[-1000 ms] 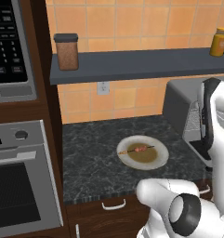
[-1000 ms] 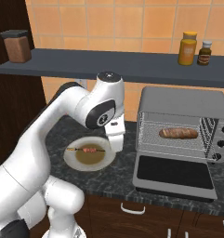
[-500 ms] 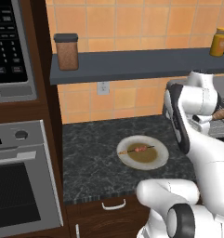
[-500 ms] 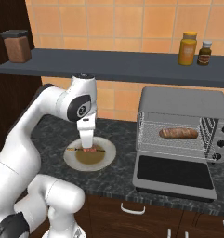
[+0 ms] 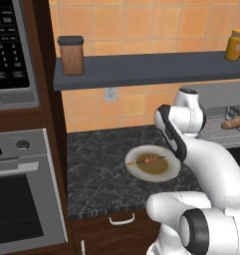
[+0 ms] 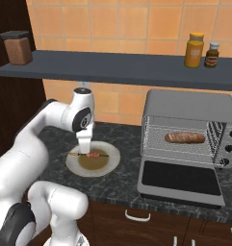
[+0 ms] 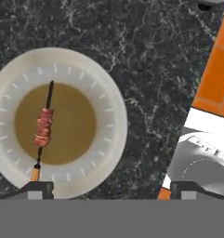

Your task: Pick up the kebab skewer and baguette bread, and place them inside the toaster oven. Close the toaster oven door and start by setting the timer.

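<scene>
Presently, the scene is set out as follows.
Fingers: the fingers (image 7: 108, 188) are spread wide apart with nothing held between them; in the hand view one tip stands at the plate's edge and the other over the robot's own white body.
Arm: the white arm is bent over the bench, its hand hanging above the plate in the right base view.
Kebab skewer: the kebab skewer (image 7: 43, 128) is laid flat across the brown centre of the plate, its meat chunks bunched at mid-stick.
Plate: a round white plate (image 6: 110, 158) is set on the dark speckled bench (image 5: 99, 179), left of the toaster oven.
Baguette bread: the baguette bread (image 6: 185, 138) is seen lying lengthwise on the wire rack inside the toaster oven.
Toaster oven: the toaster oven (image 6: 185, 103) is stood on the bench against the tiled wall.
Toaster oven door: the toaster oven door (image 6: 180, 178) is dropped flat open in front of the oven.
Shelf: a dark shelf (image 6: 117, 67) is mounted above, carrying a brown canister (image 5: 71, 55) at one end and two bottles (image 6: 194, 49) at the other.
</scene>
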Available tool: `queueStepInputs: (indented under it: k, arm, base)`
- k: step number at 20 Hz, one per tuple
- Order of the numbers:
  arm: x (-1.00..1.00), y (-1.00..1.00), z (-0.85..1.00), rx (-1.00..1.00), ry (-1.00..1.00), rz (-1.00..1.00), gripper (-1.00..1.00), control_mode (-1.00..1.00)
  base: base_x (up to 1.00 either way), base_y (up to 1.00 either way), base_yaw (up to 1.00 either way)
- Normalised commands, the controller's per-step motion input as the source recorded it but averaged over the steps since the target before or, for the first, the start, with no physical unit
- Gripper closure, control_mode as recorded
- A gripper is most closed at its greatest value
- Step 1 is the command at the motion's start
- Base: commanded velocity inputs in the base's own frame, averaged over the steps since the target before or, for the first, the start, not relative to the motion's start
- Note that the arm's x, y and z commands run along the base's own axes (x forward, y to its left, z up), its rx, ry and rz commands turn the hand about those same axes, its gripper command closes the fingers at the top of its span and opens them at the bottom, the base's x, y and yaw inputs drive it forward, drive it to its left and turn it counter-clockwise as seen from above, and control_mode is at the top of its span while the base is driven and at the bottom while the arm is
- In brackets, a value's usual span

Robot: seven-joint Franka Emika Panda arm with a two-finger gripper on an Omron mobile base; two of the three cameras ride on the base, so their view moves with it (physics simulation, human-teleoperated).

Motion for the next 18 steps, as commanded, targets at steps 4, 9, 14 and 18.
queueStepInputs:
  k: [4,9,14,18]
  arm:
    - [0.75,0.01,-0.56,0.03,0.0,0.0,-1.0,-1.0]
    - [0.65,0.01,-0.61,0.01,0.06,0.0,-1.0,-1.0]
    - [0.58,0.0,-0.64,0.0,0.09,0.0,-1.0,-1.0]
    - [0.6,0.14,-0.52,0.0,0.07,0.0,-1.0,-1.0]
  base:
    - [0.0,0.0,0.0]
    - [0.0,0.0,0.0]
    - [0.0,0.0,0.0]
    - [0.0,0.0,0.0]
